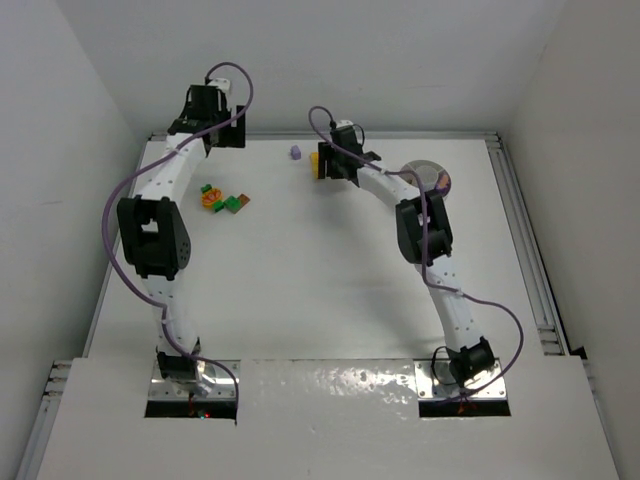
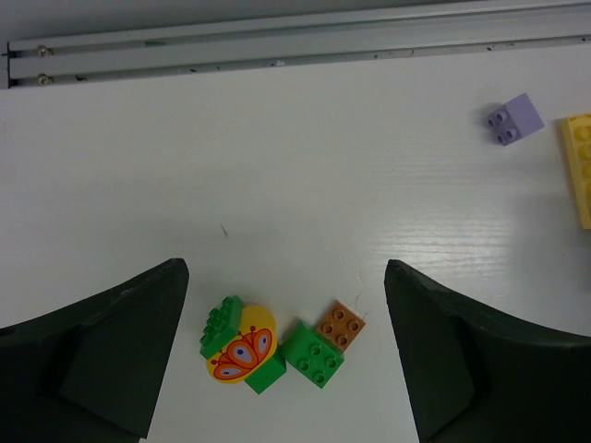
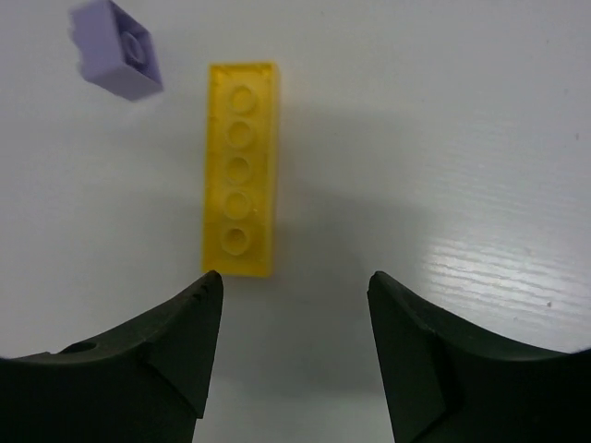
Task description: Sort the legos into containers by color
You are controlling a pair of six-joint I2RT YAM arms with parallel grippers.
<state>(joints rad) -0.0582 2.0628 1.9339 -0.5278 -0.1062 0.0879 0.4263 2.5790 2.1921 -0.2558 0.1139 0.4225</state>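
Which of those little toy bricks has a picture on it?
The rounded yellow plastic brick beside the square green plastic brick: it alone carries an orange wing-like print; the rest are plain.

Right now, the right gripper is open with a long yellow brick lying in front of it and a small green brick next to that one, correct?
Not quite. The small brick next to the long yellow brick is purple, not green, as the right wrist view shows. The rest holds: the right gripper is open, and the yellow brick lies on the table just ahead of it.
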